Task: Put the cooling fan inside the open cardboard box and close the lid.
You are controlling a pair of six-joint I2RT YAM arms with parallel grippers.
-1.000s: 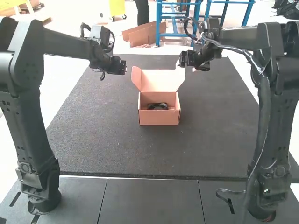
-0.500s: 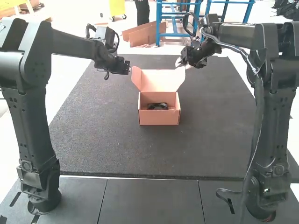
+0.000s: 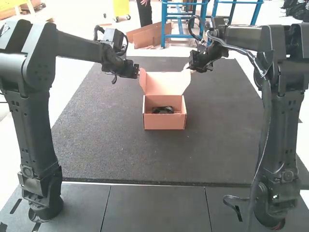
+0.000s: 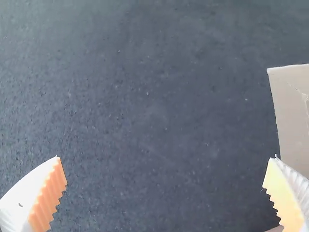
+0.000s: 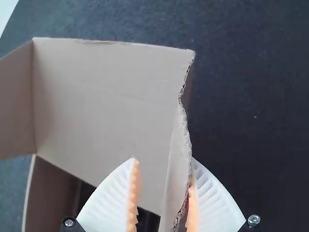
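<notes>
Coarse black mat carried a corrugated cardboard box, lid upright. Left gripper gaped wide beside the lid; right gripper straddled its side flap, unclamped.

A dark, grainy mat sprawls across the desk, evenly lit, no hard shadows on it. Up close, its speckled texture is plain to see, darker from the other wrist. Along the near edge run smooth black desk panels, seams between them. A pale surface borders the mat at left.
</notes>
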